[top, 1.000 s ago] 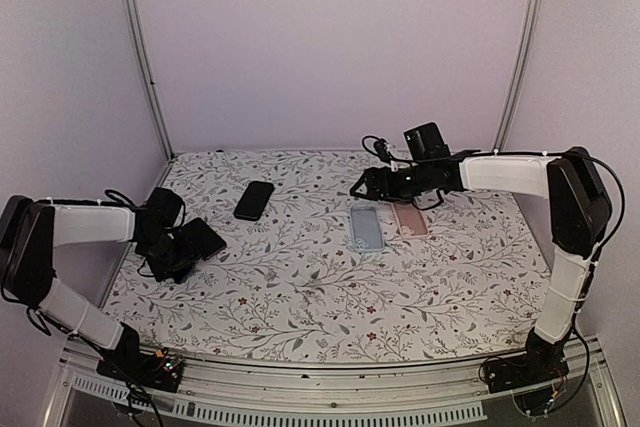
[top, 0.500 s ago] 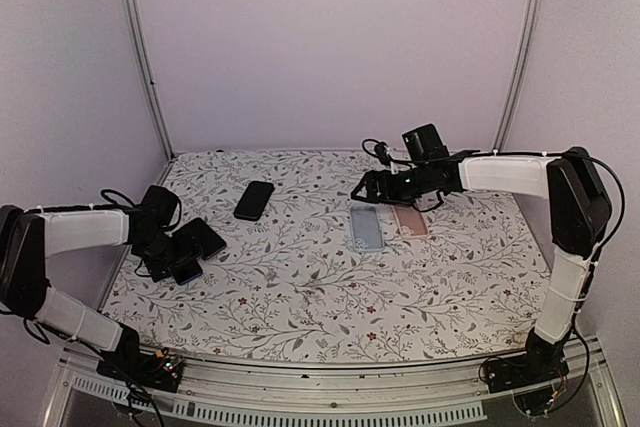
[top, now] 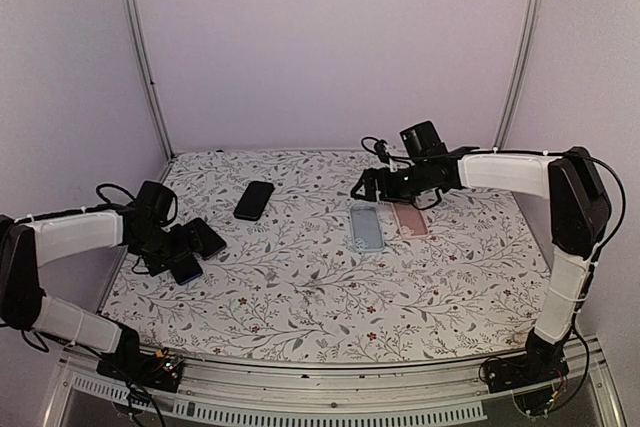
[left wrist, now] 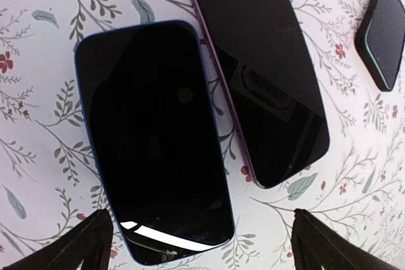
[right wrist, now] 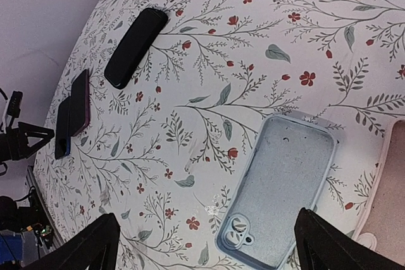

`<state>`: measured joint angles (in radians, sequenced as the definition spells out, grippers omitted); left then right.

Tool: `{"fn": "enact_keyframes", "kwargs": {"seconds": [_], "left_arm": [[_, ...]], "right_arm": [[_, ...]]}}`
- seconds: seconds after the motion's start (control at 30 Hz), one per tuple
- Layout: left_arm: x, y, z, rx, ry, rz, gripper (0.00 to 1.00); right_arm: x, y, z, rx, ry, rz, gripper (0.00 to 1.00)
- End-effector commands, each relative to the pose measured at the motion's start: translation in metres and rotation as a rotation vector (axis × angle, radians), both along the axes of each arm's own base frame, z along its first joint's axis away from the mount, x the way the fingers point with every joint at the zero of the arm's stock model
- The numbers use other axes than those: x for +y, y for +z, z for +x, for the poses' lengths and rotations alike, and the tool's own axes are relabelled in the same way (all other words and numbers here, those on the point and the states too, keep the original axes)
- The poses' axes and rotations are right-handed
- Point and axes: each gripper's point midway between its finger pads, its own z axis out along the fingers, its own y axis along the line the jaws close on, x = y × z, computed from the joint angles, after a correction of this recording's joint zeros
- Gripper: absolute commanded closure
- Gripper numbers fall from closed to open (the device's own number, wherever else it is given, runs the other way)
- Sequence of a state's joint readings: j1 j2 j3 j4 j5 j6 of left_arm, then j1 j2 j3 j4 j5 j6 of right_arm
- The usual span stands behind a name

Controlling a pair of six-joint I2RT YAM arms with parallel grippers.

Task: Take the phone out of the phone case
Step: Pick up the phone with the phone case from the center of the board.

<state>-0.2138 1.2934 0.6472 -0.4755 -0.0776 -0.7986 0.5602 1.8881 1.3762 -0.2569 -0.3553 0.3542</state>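
Observation:
Two phones lie side by side at the table's left. One has a blue rim [left wrist: 158,137] [top: 186,268], the other a purple rim [left wrist: 262,74] [top: 207,237]. My left gripper [left wrist: 199,251] [top: 170,252] is open and empty, hovering just above them with the fingertips either side of the blue one's near end. A black phone [top: 254,200] [right wrist: 135,47] lies farther back. An empty light blue case [right wrist: 281,188] [top: 366,227] and a pink case [top: 409,219] [right wrist: 389,200] lie at centre right. My right gripper [right wrist: 205,251] [top: 365,185] is open and empty above the blue case's far end.
The black phone also shows in the left wrist view [left wrist: 383,33], at the top right. Metal frame posts [top: 140,47] and pale walls close in the back and sides. The table's near edge has a metal rail [top: 330,367].
My left arm has lifted a little, and the blue-rimmed phone now shows flat beside the purple one. The right arm has barely moved.

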Motion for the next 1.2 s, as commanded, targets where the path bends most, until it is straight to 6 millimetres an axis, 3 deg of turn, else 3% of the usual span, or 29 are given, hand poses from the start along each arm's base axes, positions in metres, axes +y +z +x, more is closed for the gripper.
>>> {"fn": "enact_keyframes", "kwargs": {"seconds": [0.0, 0.2, 0.57, 0.83, 1.17], "left_arm": [[-0.004, 0.028, 0.023, -0.104, -0.059, 0.008, 0.01], [-0.014, 0.048, 0.049, -0.178, -0.136, 0.014, 0.01], [-0.058, 0.079, 0.113, -0.265, -0.343, 0.055, 0.01], [-0.09, 0.069, 0.16, -0.275, -0.465, 0.129, 0.01], [-0.122, 0.025, 0.204, -0.188, -0.595, 0.195, 0.01]], "right_arm": [[0.001, 0.03, 0.004, -0.053, -0.021, 0.013, 0.01], [-0.001, 0.042, 0.005, -0.066, -0.046, 0.025, 0.01], [-0.004, 0.068, 0.005, -0.089, -0.088, 0.059, 0.01], [-0.002, 0.077, 0.0, -0.097, -0.1, 0.054, 0.01], [0.009, 0.096, -0.007, -0.125, -0.088, 0.073, 0.01]]}}
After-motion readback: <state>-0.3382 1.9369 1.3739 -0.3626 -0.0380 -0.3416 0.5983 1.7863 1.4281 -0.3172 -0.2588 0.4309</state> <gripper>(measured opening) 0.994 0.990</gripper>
